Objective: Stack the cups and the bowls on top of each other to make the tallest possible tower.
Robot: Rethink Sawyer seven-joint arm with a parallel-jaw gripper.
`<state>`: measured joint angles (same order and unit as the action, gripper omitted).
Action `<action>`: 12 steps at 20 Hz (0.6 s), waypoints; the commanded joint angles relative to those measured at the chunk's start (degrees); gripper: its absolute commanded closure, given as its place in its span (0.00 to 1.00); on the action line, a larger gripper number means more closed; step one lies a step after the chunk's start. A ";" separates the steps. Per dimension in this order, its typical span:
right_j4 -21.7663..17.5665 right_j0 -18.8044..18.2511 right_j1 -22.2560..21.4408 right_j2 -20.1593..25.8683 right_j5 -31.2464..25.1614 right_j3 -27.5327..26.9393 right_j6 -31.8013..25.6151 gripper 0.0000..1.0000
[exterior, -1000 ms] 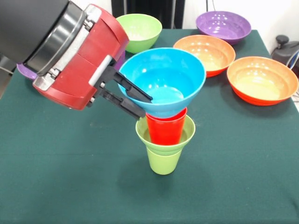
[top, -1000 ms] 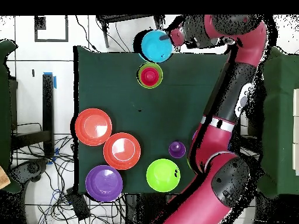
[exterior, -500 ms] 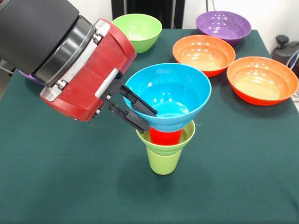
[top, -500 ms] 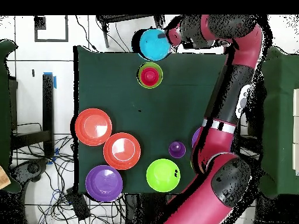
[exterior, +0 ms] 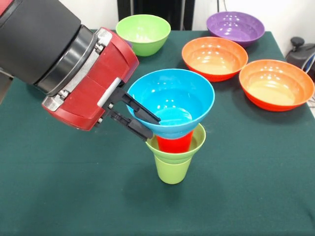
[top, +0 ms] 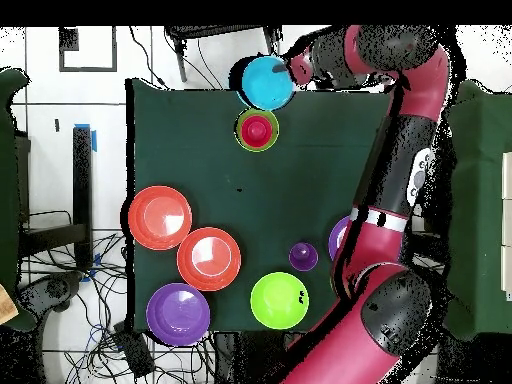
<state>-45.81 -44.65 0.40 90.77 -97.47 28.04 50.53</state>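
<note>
Arm reaches in high from the front view's left, wrist angled down toward table centre. Gripper clamped on rim of small blue bowl, one finger inside, one outside. Bowl tilted, held in the air nearer the front camera than red cup, nested in lime-green cup. Remaining bowls lie along far edge.

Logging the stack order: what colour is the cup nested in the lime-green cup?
Red: the smooth red plastic cup, clearest in the front view.
</note>
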 commanded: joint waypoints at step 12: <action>7.06 -2.60 -5.67 -15.70 9.74 11.66 5.88 1.00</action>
<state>-39.90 -47.13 -2.88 84.18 -91.99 34.42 50.53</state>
